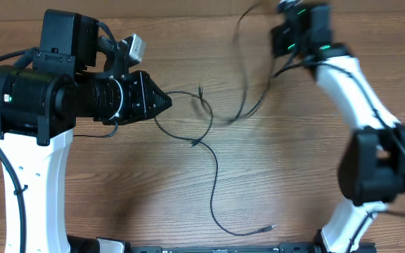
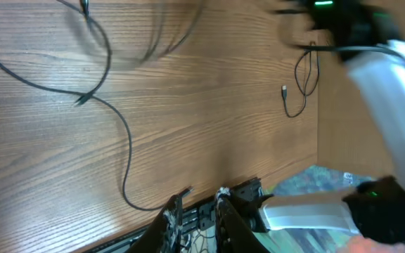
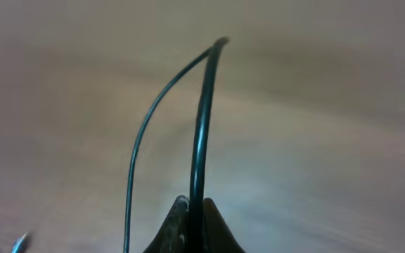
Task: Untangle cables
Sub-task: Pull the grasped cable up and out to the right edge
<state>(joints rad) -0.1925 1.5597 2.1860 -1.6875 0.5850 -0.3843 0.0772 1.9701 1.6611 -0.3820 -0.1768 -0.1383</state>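
Observation:
A thin black cable (image 1: 213, 176) lies looped at mid-table and runs down to a small plug (image 1: 269, 228) near the front edge; the same cable (image 2: 111, 63) shows in the left wrist view. My right gripper (image 1: 290, 14), raised at the far right, is shut on a second black cable (image 3: 201, 119). That cable (image 1: 243, 70) hangs blurred from it down to the table. My left gripper (image 1: 169, 102) hovers beside the loop, its fingers (image 2: 223, 207) slightly apart with nothing between them. A further cable piece (image 2: 304, 77) lies by the table's side edge.
The right arm (image 1: 361, 98) stretches from the front right corner towards the back. The left arm's bulky black body (image 1: 55, 91) covers the table's left part. A black rail (image 1: 223, 249) runs along the front edge.

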